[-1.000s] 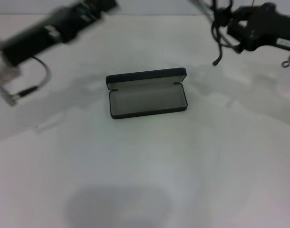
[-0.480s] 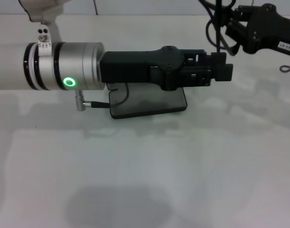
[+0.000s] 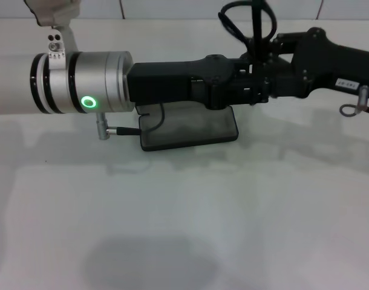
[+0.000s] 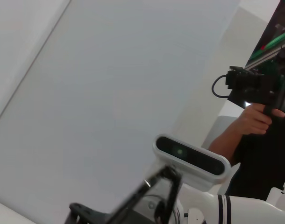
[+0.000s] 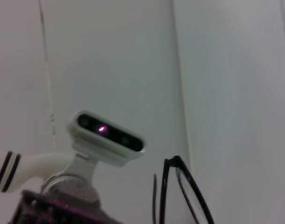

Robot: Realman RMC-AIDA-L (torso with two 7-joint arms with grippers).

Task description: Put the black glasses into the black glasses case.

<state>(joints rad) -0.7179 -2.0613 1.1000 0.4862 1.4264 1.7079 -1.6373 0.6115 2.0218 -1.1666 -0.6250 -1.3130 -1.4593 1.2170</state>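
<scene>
Both grippers meet above open black glasses case (image 3: pixel 190 134), desk's far centre. Black glasses (image 3: pixel 248 24) up at right gripper (image 3: pixel 260 84), seemingly handover. Grip states: right nearly shut on glasses, left cannot tell. Advice: secure frame before release.

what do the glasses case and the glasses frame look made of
Black glasses case: looks like a hard matte black shell with a grey, fabric-like lining, open on the table. Black glasses: thin, dark frame, probably plastic or metal; too slim to tell.
</scene>
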